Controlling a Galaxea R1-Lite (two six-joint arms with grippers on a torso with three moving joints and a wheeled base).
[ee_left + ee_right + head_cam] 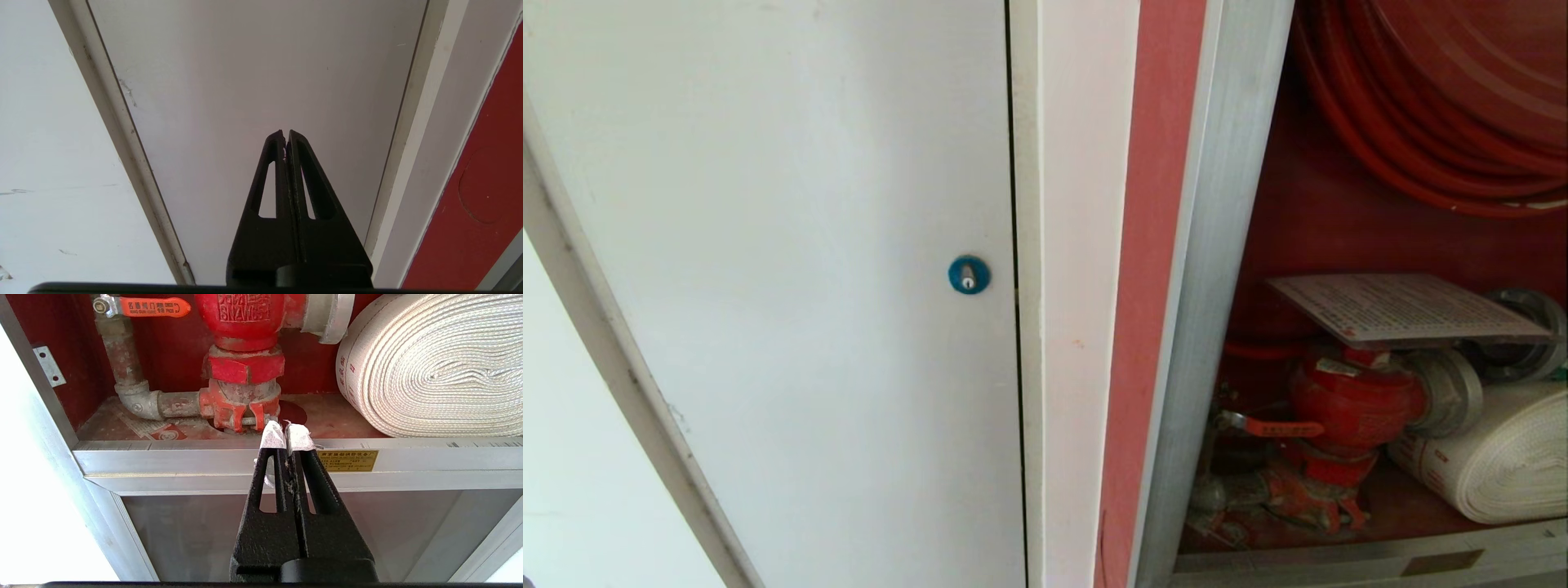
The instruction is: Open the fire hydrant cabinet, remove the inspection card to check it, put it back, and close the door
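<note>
The fire hydrant cabinet [1225,269] stands with its front uncovered at the right of the head view, its red inside showing. The inspection card [1405,309] lies flat on top of the red hydrant valve [1347,404]. A white door is in view at the left. Neither arm shows in the head view. My right gripper [286,428], its tips wrapped in white tape, is shut and empty in front of the cabinet's lower aluminium rail [184,457], below the valve [243,318]. Shut and empty too, my left gripper [286,132] points at a plain white panel [253,73].
A white panel door [768,245] with a blue round lock [968,274] fills the left. Inside the cabinet are a red hose reel [1445,106] and a white rolled hose [437,367]. A lower dark glass panel [196,531] sits under the rail.
</note>
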